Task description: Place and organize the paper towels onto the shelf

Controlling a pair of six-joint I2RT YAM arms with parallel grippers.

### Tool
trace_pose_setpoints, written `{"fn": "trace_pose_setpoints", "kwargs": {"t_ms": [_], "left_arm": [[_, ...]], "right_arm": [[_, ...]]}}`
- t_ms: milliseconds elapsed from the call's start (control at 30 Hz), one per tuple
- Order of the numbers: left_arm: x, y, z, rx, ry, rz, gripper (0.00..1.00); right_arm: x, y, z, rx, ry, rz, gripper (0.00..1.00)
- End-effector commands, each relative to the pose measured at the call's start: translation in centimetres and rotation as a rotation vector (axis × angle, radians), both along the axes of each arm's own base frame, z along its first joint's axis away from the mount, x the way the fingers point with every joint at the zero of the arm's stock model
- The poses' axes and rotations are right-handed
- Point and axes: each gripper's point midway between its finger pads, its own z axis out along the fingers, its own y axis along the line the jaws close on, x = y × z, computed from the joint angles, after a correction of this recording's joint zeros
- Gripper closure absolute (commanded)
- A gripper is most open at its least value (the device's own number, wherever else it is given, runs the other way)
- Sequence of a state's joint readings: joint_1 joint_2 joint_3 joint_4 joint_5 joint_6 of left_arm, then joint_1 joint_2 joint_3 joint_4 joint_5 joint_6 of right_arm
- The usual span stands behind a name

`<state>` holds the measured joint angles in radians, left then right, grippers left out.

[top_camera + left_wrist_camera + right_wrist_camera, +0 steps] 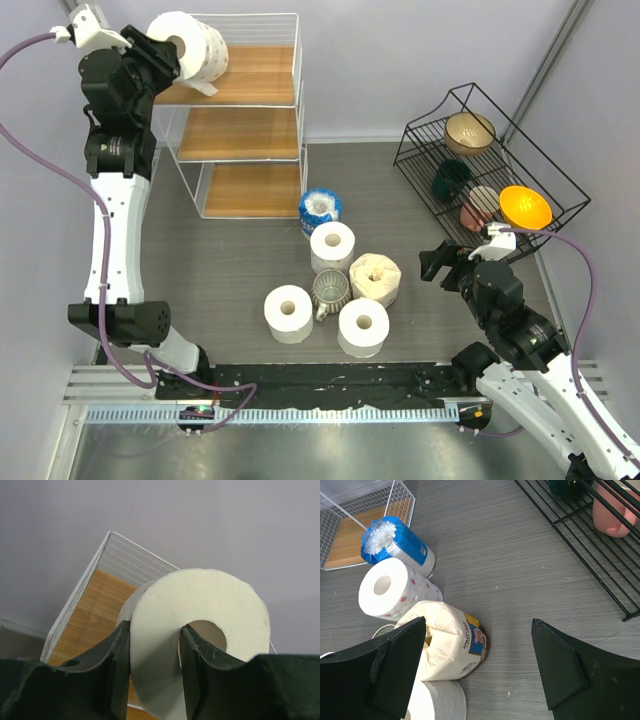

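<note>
My left gripper (pixel 165 55) is raised at the shelf's top left and is shut on a white roll with red dots (pixel 190 45). In the left wrist view one finger (pixel 192 655) sits inside the core and the other outside, clamping the roll's (pixel 200 605) wall above the top board (pixel 90 615). The white wire shelf (pixel 250 120) has three bare wooden boards. On the table stand a blue-wrapped roll (pixel 320 208), a dotted roll (pixel 332 246), a cream roll (pixel 375 278) and two white rolls (pixel 288 313) (pixel 363 327). My right gripper (pixel 447 268) is open and empty, right of the cream roll (pixel 447 645).
A clear glass mug (pixel 329 291) stands among the rolls. A black wire rack (pixel 485 170) with bowls is at the back right, close behind my right gripper. The right wrist view shows the blue roll (pixel 397 542), the dotted roll (pixel 395 590) and the shelf's bottom board (pixel 365 535).
</note>
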<state>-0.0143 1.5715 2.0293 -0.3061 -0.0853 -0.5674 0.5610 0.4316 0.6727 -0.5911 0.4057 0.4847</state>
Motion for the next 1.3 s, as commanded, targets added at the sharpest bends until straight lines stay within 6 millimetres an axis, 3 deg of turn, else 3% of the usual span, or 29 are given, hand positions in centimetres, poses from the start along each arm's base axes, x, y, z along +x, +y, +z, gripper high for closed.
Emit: {"fn": "trace_pose_setpoints", "kwargs": {"t_ms": [0,867,1200,1233,1267], "left_arm": [[-1.2,0.4,4.3,-0.007,-0.131,0.004,0.67],[-0.9,1.2,3.7,0.014,-0.102,0.051,0.64],[-0.2,1.7,2.2,0.021,-0.049,0.077,0.57],[0.0,2.9,2.1,0.021,-0.047,0.102,0.55],[0.0,2.8,2.0,0.020,-0.046,0.098,0.53]], "right_arm": [[0.3,0.2,1.2,0.027,-0.048,-0.001,0.09],[0.4,0.3,1.1,0.025,-0.041,0.003,0.09],[0.3,-0.1,1.4,0.026,-0.054,-0.014,0.09],[0.3,-0.1,1.5,0.029,-0.058,-0.011,0.08],[0.3,-0.1,1.5,0.029,-0.056,-0.012,0.08]]}}
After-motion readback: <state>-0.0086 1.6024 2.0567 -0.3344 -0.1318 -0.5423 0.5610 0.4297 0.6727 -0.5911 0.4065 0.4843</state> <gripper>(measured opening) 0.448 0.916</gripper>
